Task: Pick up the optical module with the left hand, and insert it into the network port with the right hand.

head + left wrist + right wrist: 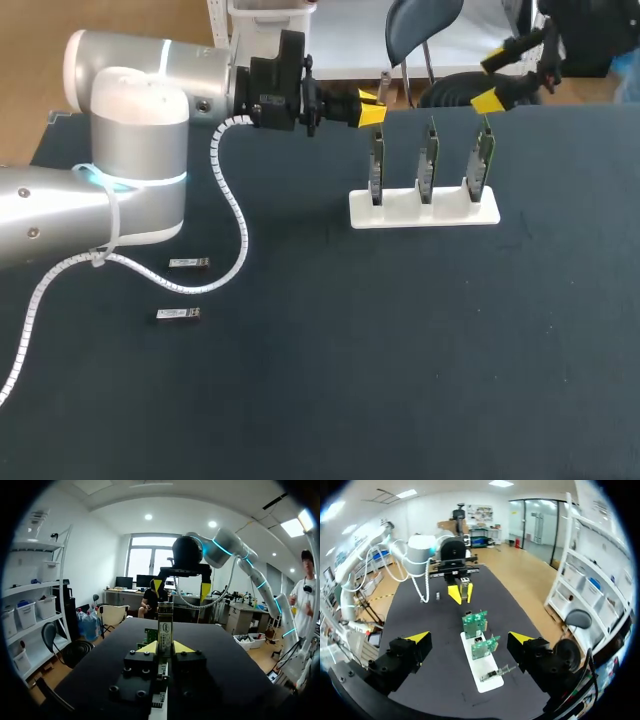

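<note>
Head view: left gripper (371, 112) pinched tight on the module (464, 586), its long axis upright in the fingers, while the right gripper (492, 81) gapes wide beyond, above the far card (484, 162), ready to take the module for the insert.
</note>
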`<state>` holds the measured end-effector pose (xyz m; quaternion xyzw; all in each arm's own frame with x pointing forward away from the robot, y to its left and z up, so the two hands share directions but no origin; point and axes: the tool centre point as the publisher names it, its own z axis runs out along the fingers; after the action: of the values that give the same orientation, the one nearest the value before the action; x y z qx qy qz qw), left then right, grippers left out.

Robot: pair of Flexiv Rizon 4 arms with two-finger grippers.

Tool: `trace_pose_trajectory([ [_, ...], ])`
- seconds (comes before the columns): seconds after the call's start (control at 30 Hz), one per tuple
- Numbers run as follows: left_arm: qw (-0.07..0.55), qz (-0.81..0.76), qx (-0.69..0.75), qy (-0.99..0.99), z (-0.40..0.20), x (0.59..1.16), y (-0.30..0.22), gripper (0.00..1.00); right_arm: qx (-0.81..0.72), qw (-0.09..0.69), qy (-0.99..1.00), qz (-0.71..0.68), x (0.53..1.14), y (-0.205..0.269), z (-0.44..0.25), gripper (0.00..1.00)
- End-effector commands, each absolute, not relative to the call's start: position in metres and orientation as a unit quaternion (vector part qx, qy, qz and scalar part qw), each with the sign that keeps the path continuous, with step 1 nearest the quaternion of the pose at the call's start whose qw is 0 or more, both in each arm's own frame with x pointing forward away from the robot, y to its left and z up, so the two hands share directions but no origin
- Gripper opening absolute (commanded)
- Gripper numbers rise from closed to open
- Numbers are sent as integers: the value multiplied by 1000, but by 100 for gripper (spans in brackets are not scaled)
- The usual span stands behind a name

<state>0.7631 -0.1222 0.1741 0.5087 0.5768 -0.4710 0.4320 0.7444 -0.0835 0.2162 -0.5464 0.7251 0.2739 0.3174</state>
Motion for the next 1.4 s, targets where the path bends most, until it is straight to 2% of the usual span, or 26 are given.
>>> trace_pose_trajectory([
  [0.03,435,-469,507,578,174,761,-122,0,-627,190,627,421,753,-70,212,100],
  [0.47,435,-469,507,578,174,761,-122,0,-637,200,612,425,766,-33,209,100],
  [0.97,435,-469,507,578,174,761,-122,0,-608,271,632,398,762,-13,210,100],
  [1.4,435,-469,507,578,174,761,-122,0,-597,291,627,405,766,9,212,100],
])
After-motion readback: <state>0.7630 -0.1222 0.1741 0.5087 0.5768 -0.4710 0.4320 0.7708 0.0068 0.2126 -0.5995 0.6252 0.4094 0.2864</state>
